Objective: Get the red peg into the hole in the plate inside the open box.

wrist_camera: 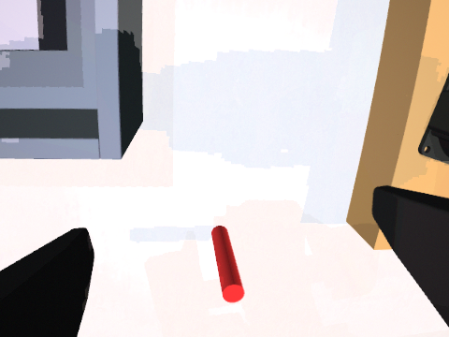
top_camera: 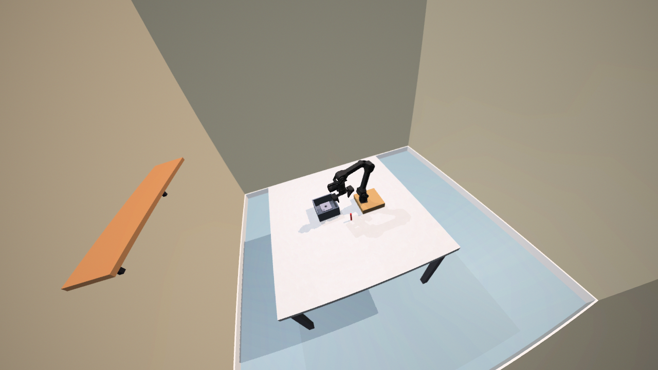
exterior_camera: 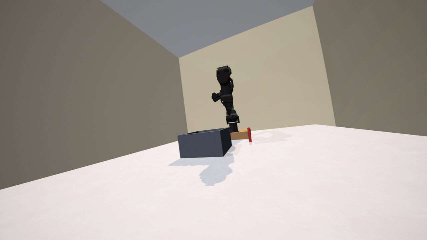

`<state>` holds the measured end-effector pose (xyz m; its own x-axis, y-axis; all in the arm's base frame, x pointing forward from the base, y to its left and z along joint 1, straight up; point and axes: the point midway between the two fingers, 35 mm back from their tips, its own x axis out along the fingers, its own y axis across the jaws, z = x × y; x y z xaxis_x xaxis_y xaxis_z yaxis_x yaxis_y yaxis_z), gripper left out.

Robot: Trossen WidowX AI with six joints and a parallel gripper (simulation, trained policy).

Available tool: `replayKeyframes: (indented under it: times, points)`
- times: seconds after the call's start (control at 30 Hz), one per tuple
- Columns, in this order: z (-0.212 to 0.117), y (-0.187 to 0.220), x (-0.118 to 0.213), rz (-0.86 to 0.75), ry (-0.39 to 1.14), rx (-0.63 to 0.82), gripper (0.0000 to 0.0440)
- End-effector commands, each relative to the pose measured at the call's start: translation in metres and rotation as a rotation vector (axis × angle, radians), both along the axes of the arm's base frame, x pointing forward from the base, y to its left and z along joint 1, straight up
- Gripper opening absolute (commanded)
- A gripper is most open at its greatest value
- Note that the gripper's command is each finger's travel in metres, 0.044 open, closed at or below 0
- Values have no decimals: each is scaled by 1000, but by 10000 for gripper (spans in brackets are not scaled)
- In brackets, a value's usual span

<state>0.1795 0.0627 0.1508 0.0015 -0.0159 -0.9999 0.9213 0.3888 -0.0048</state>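
Note:
The red peg (top_camera: 350, 216) (exterior_camera: 249, 134) (wrist_camera: 227, 264) stands upright on the table, between the box and the arm's base block but nearer the front. My gripper (top_camera: 343, 198) (wrist_camera: 236, 221) is open and empty above the table, higher than the peg. In the wrist view the peg shows between the two wide-apart fingers, below the line of their tips. The dark blue-grey open box (top_camera: 329, 216) (exterior_camera: 201, 146) (wrist_camera: 108, 94) stands to the left of the peg. Its pale plate (top_camera: 322, 207) (wrist_camera: 19, 23) lies at the bottom, with a dark hole visible in the top view. The fingers are hard to make out in the exterior view.
The arm stands on an orange-tan wooden block (top_camera: 375, 202) (exterior_camera: 239, 135) (wrist_camera: 388, 117), to the right of the box. The white table (top_camera: 368, 257) (exterior_camera: 268, 185) carries them all. An orange shelf (top_camera: 124, 225) hangs on the left wall, away from the table.

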Motion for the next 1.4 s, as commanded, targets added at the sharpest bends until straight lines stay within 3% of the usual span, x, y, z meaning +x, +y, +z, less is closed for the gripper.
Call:
replayKeyframes:
  times: [0.0, 0.53, 1.07, 1.13, 1.37]
  points:
    - [-12, 18, -10, 99, 48, -8, 440]
    - [-66, 74, -35, 358, 103, -35, 440]
    - [-133, 90, -34, 484, 34, -47, 435]
    - [-139, 90, -34, 497, 38, -48, 407]
    - [-155, 86, -38, 511, 77, -63, 226]
